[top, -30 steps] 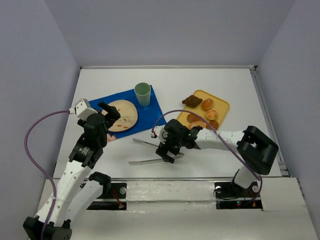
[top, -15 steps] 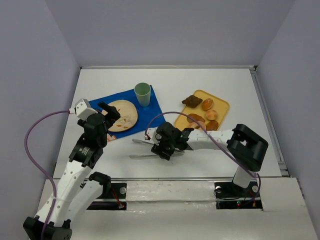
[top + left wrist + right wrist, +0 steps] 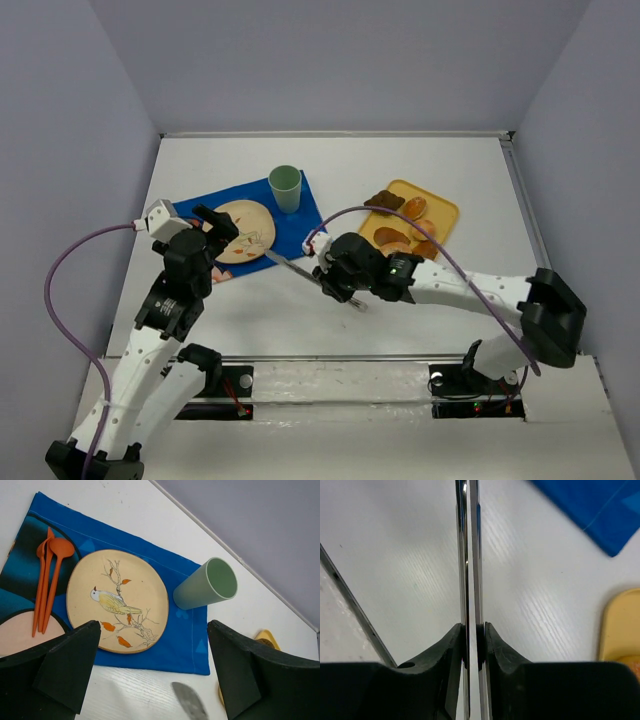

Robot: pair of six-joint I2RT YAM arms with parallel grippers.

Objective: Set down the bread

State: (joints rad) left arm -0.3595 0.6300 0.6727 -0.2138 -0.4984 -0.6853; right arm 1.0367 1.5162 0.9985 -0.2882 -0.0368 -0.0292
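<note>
Nearest the arm bases, the right gripper (image 3: 472, 640) has its jaws pinched tight on a pair of metal tongs (image 3: 300, 273), the two blades pressed almost together in the right wrist view; the tongs run slantwise over the white worktop (image 3: 420, 160), their far tip close to the near edge of a blue cloth (image 3: 185, 645); to the left and a little farther back, the left gripper (image 3: 218, 226) hangs above that cloth with its jaws spread wide and nothing between them; the left wrist view looks down between the two black fingers (image 3: 70, 665) onto a round cream plate (image 3: 117, 601) painted with a bird on a branch, lying flat on the cloth; orange utensils (image 3: 50, 575) lie side by side on the cloth just beside the plate's left rim; across the worktop on the right, well apart from both grippers, the bread (image 3: 414, 208) lies on a yellow tray (image 3: 448, 212), a small glossy golden-orange roll among other baked pieces, with a dark brown pastry (image 3: 383, 201) just beside it at the tray's far left corner; a purple cable (image 3: 345, 212) from the right arm arcs over the tray's near side; farthest back, a pale green cup (image 3: 286, 188) stands upright on the far corner of the cloth, near the plate but not touching it.
</note>
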